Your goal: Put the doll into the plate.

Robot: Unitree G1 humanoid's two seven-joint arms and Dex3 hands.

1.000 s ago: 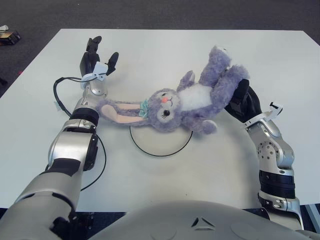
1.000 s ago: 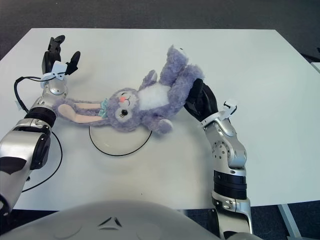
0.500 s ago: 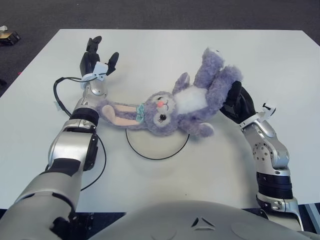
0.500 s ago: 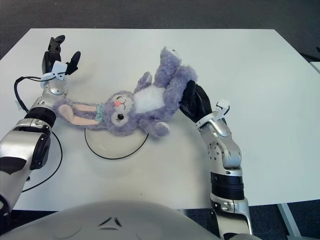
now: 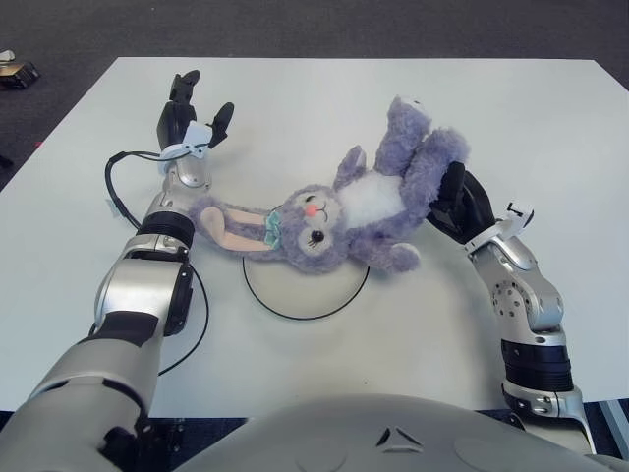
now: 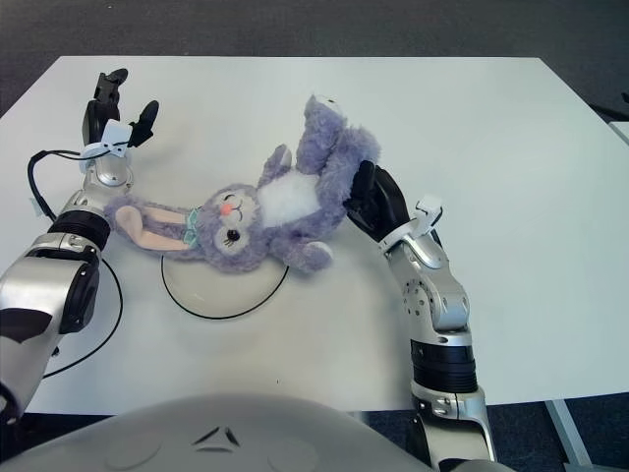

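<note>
A purple plush bunny doll (image 5: 364, 202) with a white belly lies on its back across the table, head toward the left. Its head (image 5: 310, 228) overlaps the far rim of a white plate (image 5: 305, 290) with a dark edge. Its long ears (image 5: 231, 224) stretch left toward my left wrist. My right hand (image 5: 457, 202) holds the doll's legs and lower body at the right. My left hand (image 5: 192, 113) shows at the far left of the table, fingers spread and holding nothing.
A black cable (image 5: 120, 187) loops beside my left forearm. The white table (image 5: 324, 98) stretches far behind the doll. A small object (image 5: 15, 71) lies on the dark floor beyond the table's left corner.
My right hand has moved left with the doll, and the doll's head has slid further left over the plate. The plate has shifted slightly left. The left hand has not moved.
</note>
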